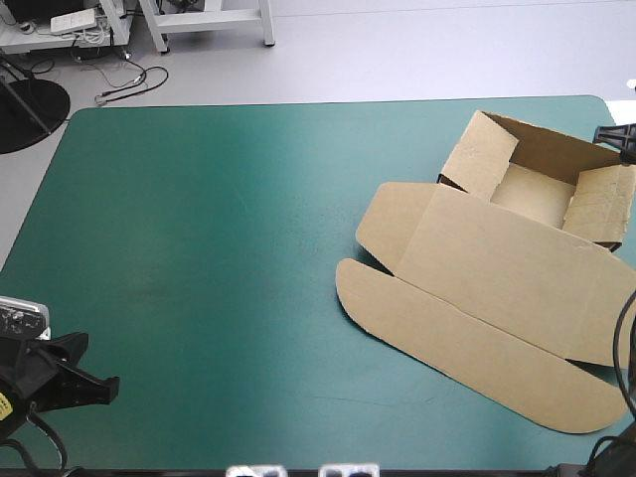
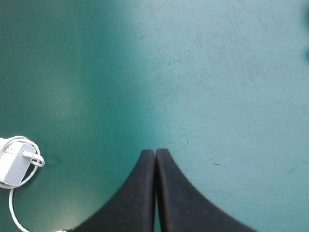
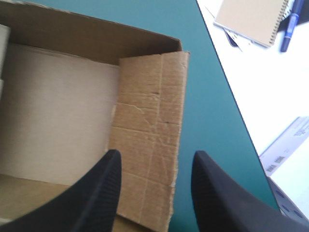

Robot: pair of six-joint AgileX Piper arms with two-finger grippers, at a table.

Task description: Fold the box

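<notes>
Left gripper (image 2: 155,153): my black fingers are pressed together into one point and hold nothing. It hangs over the bare cover at the table's near left corner, well apart from the box.
Right gripper (image 3: 154,162): my black fingers stand moderately apart with nothing clamped. It is at the table's right edge, above the tray end of the box. I cannot tell whether it touches the board.
Box (image 1: 497,268): brown board on the right half of the table, open. The tray part, with its walls raised, lies toward the far right. The lid lies flat toward the near edge, its rounded flap nearest me.
Side flap (image 3: 149,130): creased brown board at the tray's right side, tilted inward. Its near end shows in the gap between my right fingers.
Cover (image 1: 199,248): teal-green, with faint scuffs.
Plug (image 2: 14,164): white, with a white cord looped round it, lying on the cover beside my left gripper.
Notebook (image 3: 251,19): spiral-bound with a tan cover, off the table past its right edge.
Pen (image 3: 288,24): blue, just beside the notebook.
</notes>
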